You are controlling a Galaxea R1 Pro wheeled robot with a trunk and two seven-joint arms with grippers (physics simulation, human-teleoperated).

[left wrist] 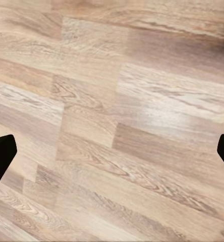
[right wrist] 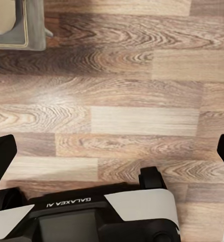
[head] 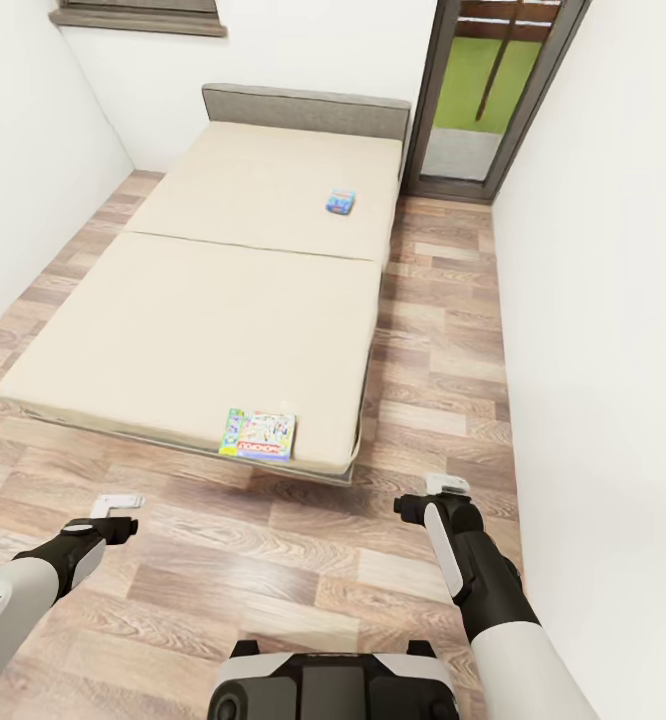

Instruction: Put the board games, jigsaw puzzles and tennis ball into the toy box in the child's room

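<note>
From my remote seat, the bed (head: 203, 300) runs lengthwise ahead of the base (head: 333, 690), headboard (head: 308, 108) at the far end against the back wall. One board game (head: 259, 435) lies on the mattress at the near edge, toward the right corner; a second game (head: 340, 201) lies well behind it, near the bed's right side and close to the headboard. A strip of floor (head: 443, 330) separates the bed from the right wall. A glass door (head: 493, 90) stands beyond, right of the headboard. A window sill (head: 138, 20) sits high on the back wall, left. My left gripper (head: 113, 507) and right gripper (head: 445, 487) hang over floor before the bed's foot, either side of the base.
</note>
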